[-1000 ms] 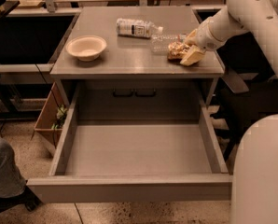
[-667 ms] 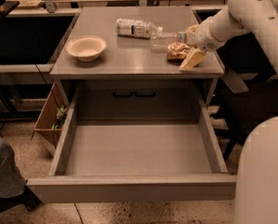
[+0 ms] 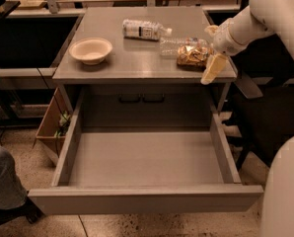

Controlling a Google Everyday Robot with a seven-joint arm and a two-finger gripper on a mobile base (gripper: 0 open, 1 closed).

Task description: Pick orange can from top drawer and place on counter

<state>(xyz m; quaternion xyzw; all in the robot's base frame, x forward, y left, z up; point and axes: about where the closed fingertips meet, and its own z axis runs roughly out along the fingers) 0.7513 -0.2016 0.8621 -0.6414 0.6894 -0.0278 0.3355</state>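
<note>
The orange can (image 3: 191, 56) lies on its side on the grey counter (image 3: 137, 63), near the right edge, touching a clear bottle (image 3: 179, 45). My gripper (image 3: 211, 49) is just right of the can, open and empty, with one finger (image 3: 210, 69) hanging over the counter's right front corner. The fingers are off the can. The top drawer (image 3: 144, 157) is pulled fully out below, and its grey floor is bare.
A tan bowl (image 3: 90, 50) sits at the counter's left. A labelled water bottle (image 3: 144, 29) lies at the back middle. A wooden crate (image 3: 51, 127) stands left of the cabinet. A person's knee (image 3: 1, 179) is at the lower left. My own white body (image 3: 285, 191) fills the right side.
The gripper was mostly open at the can on the counter. It has opened wider and drawn back to the right. The can stays lying where it was.
</note>
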